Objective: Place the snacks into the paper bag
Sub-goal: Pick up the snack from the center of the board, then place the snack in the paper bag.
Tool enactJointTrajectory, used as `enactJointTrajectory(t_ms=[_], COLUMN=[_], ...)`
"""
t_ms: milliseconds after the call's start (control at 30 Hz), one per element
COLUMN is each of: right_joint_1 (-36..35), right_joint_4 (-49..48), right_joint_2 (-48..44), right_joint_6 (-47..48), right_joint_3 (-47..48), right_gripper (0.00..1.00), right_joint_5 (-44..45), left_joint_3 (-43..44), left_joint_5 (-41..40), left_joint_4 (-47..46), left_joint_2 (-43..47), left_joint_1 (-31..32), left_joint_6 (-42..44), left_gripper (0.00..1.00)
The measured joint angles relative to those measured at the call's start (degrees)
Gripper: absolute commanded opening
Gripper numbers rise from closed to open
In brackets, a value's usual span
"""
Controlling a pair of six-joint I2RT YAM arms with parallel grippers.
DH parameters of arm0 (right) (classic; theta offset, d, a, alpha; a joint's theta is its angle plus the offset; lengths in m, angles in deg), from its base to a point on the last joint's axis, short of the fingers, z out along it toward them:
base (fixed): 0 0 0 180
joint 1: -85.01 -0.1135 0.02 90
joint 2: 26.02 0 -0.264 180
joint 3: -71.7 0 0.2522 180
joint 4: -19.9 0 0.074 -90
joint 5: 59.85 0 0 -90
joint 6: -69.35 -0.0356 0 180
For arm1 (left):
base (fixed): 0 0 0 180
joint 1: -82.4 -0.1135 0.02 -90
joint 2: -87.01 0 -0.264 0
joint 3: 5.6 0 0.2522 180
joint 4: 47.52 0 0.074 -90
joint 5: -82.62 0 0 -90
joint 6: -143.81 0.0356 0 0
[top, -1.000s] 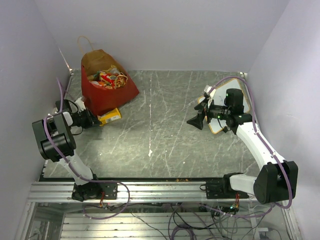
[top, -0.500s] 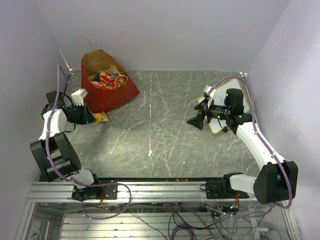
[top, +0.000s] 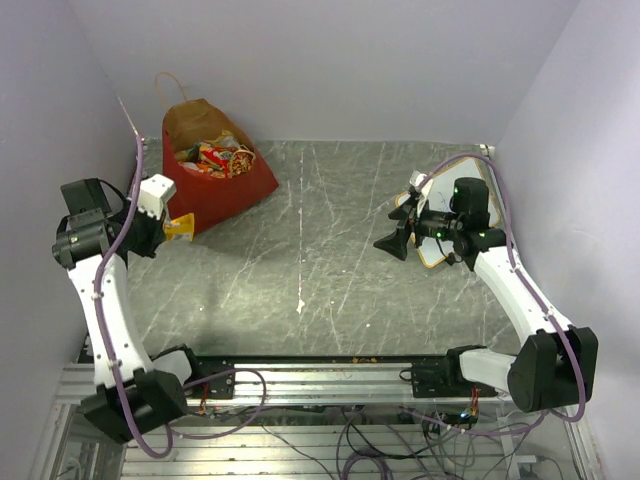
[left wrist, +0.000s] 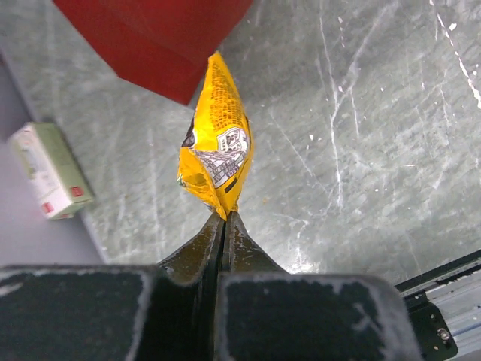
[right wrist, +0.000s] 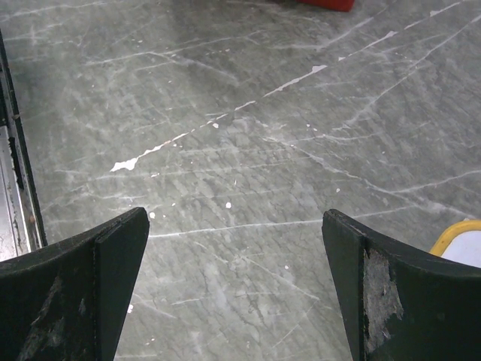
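An orange-yellow snack packet [left wrist: 216, 150] hangs by its bottom corner from my left gripper [left wrist: 225, 218], whose jaws are pressed shut on it. In the top view this packet [top: 181, 226] and the left gripper [top: 166, 228] are lifted above the table, just in front of the left corner of the red paper bag [top: 225, 190]. The bag stands open at the back left, with several colourful snacks [top: 215, 158] inside. The bag's red wall [left wrist: 158, 37] shows just beyond the hanging packet. My right gripper [top: 393, 241] hovers wide open over bare table at the right, nothing between its fingers [right wrist: 113, 256].
A white board with an orange edge [top: 438, 255] lies under the right arm; its rim [right wrist: 455, 235] shows in the right wrist view. A small green-and-white box [left wrist: 46, 169] lies by the left wall. Walls close in on the left, back and right.
The left arm has raised the orange-yellow packet off the table by the bag and drawn back to the left with it. The right arm has not moved.
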Motion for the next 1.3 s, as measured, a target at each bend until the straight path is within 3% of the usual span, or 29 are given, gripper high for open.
enactJointTrajectory(t_ms=[367,600,900,1033,1300], right_joint_1=[0.0,0.1,0.1,0.1,0.1], right_joint_4=[-0.5,-0.5,-0.5,-0.5,-0.5], right_joint_2=[-1.2,-1.8,-2.2,-2.2,-2.2], right_joint_6=[-0.7,-0.8,-0.9,-0.9,-0.9], right_joint_3=[0.0,0.0,0.0,0.0,0.0], right_gripper=[1.0,1.0,1.0,1.0,1.0], right_joint_5=[-0.8,-0.9,-1.2,-1.2,-1.2], left_joint_3=[18.4,30.8,38.5,39.6,39.6], left_joint_5=[0.2,2.7,5.7,4.3,-6.2], left_joint_4=[5.5,3.4,-4.7,-8.2,-14.4], left_joint_2=[5.1,0.1,-10.1,-14.1,-20.9], left_joint_1=[0.0,0.0,0.4,3.3,15.9], left_joint_6=[-3.5,-11.5,-23.8,-27.7,-30.9], left_gripper=[0.07,0.07,0.07,0.07,0.07])
